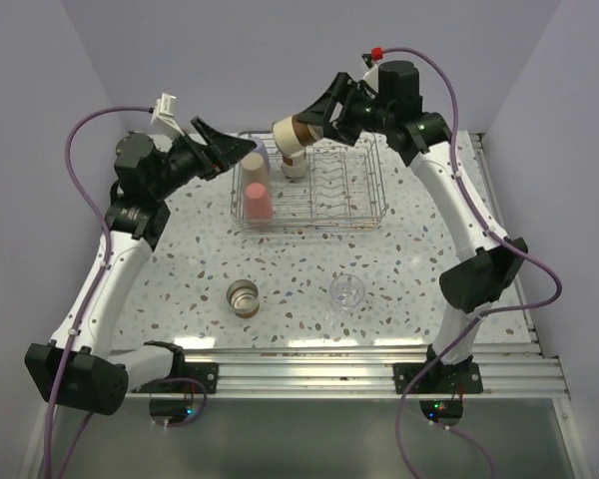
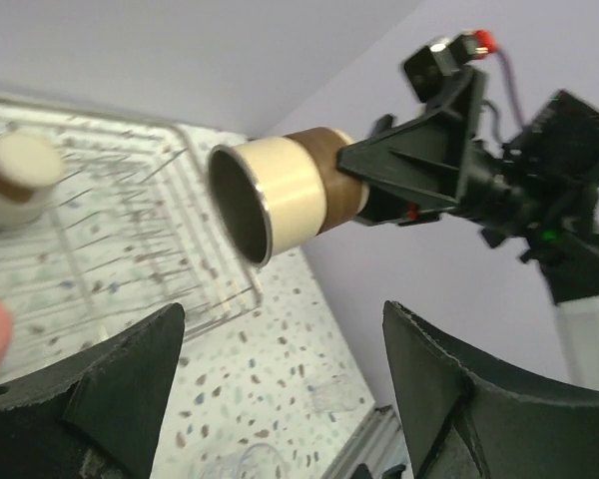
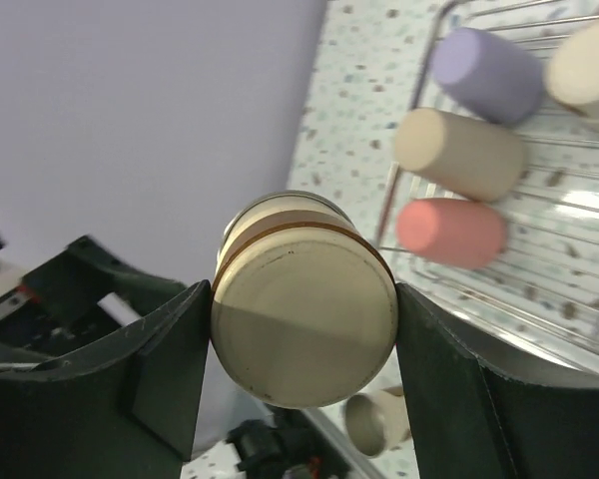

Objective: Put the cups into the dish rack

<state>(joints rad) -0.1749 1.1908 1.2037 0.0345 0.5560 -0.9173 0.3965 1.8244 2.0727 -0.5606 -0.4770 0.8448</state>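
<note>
My right gripper [image 1: 303,130] is shut on a metal cup [image 1: 287,137] with a cream and brown outside, held on its side above the dish rack's [image 1: 309,228] far left part. In the right wrist view its base [image 3: 304,299] fills the space between both fingers. The rack holds a red cup [image 1: 258,203], a tan cup [image 1: 254,168], a lavender cup [image 3: 489,75] and another cream-sided cup [image 1: 295,166]. My left gripper [image 1: 242,153] hangs open and empty just left of the held cup [image 2: 280,195].
On the speckled table in front of the rack stand a metal cup [image 1: 244,297] and a clear cup [image 1: 347,291], both upright. Purple walls close in at the back and sides. The two wrists are well apart, one by each end of the rack.
</note>
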